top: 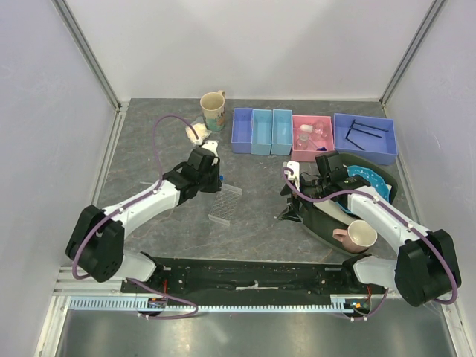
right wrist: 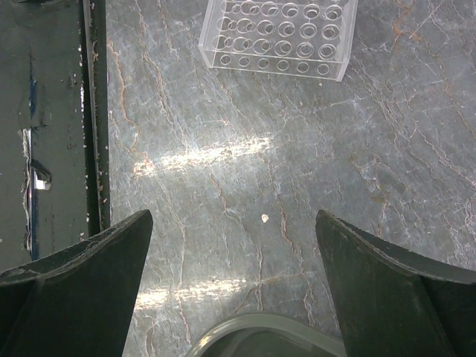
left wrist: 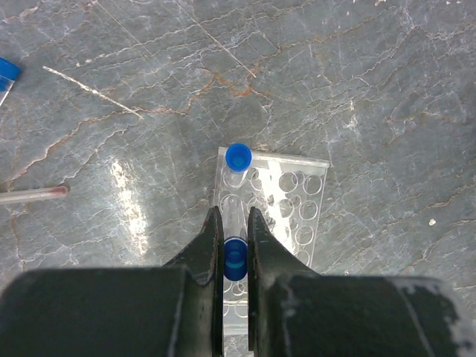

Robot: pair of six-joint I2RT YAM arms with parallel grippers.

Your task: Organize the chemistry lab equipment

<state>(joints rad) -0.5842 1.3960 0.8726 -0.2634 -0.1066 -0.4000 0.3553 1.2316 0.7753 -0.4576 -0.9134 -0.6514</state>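
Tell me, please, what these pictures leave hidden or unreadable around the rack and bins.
- Left wrist view: the held tube has a clear tip that blends into the tube rack; whether it sits in a hole is unclear.
- Left wrist view: a blue-capped item is cut off by the left edge.
- Top view: the pink bin contents are too small to name.
- Right wrist view: a dark green rim is cut off by the bottom edge.

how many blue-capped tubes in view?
3. One tube clamped in the left gripper over the tube rack; a second tube standing in the rack's far corner; a third tube on the table, cut off at the view's edge. Others may be hidden.
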